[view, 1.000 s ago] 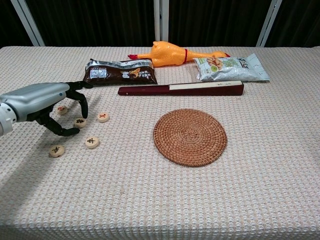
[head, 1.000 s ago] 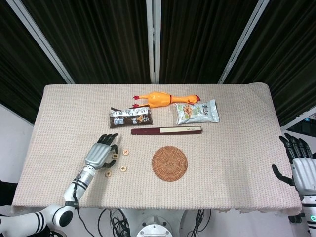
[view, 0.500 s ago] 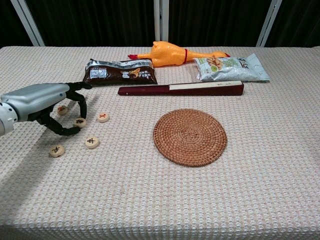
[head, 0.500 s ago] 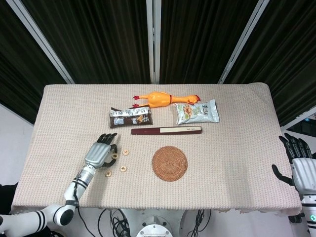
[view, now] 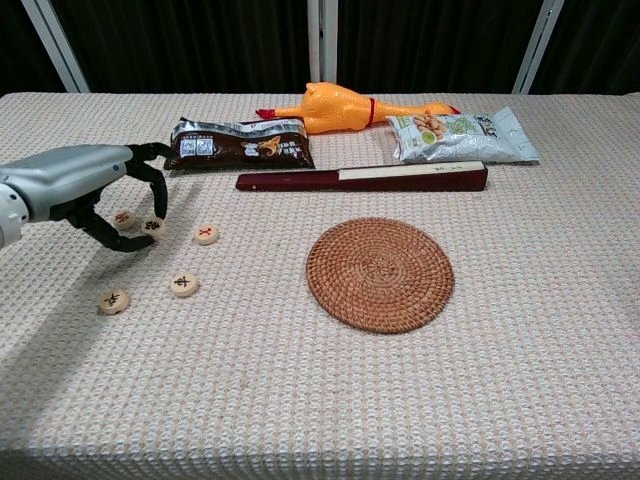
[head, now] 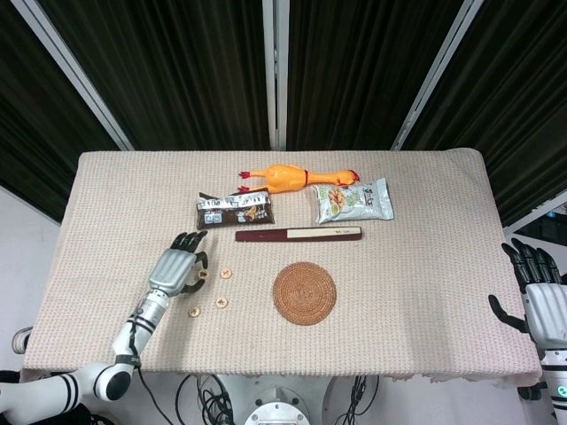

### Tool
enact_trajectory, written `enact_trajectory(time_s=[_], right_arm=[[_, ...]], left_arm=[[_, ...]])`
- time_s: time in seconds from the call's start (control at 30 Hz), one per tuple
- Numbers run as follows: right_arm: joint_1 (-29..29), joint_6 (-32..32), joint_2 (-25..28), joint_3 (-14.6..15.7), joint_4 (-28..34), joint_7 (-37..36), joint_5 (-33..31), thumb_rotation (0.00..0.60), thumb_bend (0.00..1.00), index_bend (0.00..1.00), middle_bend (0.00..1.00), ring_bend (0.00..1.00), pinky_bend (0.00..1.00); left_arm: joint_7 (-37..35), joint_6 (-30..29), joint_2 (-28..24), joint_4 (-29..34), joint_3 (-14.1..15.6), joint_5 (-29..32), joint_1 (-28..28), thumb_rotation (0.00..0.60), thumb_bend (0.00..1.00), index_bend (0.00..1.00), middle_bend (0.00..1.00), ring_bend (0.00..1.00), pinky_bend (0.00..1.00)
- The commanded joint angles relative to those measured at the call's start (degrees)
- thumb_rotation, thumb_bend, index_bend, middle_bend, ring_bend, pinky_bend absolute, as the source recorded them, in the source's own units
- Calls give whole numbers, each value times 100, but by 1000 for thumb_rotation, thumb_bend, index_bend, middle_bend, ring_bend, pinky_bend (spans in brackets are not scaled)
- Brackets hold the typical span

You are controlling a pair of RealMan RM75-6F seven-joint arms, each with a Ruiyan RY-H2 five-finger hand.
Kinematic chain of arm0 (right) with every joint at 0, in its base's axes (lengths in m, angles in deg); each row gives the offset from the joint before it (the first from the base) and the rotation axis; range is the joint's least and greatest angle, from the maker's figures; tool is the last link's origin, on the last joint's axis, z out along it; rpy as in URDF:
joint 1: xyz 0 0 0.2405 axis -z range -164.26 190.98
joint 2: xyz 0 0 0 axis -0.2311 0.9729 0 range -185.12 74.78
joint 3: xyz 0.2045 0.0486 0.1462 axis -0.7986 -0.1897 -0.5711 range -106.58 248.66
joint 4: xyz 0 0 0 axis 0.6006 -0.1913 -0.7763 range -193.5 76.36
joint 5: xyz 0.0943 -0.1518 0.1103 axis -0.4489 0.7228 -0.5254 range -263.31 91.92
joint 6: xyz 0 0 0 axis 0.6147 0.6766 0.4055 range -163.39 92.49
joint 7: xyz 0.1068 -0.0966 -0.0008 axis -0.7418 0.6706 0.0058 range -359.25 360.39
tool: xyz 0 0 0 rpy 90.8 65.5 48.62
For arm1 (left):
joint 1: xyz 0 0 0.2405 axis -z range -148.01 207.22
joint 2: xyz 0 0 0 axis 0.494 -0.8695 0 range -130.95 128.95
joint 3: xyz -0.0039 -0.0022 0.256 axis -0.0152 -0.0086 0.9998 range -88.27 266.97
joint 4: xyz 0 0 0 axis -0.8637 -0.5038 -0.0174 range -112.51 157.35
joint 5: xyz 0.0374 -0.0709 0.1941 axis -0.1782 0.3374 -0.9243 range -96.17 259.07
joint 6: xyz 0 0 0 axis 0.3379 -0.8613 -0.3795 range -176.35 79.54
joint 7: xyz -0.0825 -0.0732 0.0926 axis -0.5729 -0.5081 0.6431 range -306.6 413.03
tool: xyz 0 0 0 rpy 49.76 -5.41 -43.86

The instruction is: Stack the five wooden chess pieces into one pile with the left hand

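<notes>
Five round pale wooden chess pieces lie flat and unstacked at the table's left: one pinched in the left hand [view: 95,195] between thumb and fingertip [view: 152,227], one just beside it [view: 125,219], a red-marked one [view: 206,234] to the right, two nearer the front edge [view: 184,285] [view: 114,300]. Judged step — lift the pinched disc clear, set it squarely on its neighbour, release gently so it does not slide. The round woven rattan coaster [view: 380,274], dark red folded fan [view: 362,178], brown snack bag [view: 240,144] and yellow rubber chicken [view: 345,106] lie well apart — no obstruction. Right hand [head: 542,301] idles, fingers spread and empty, off the table's right edge.
</notes>
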Motion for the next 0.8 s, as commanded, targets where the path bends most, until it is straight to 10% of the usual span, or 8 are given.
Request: enact_trajectory(time_s=[0.03,0.8], right_arm=[[-2,-8,6,-2,0,-7,-8,600,282,0,0,0,0],[-49,-129,43,16,4,-16,-24,600,282,0,0,0,0]], left_arm=[[64,34,-116,10,-57,128,24,600,284,515,17,0,0],[-354,235,-148,-440,-44,316,94,600,285,515,18,0,0]])
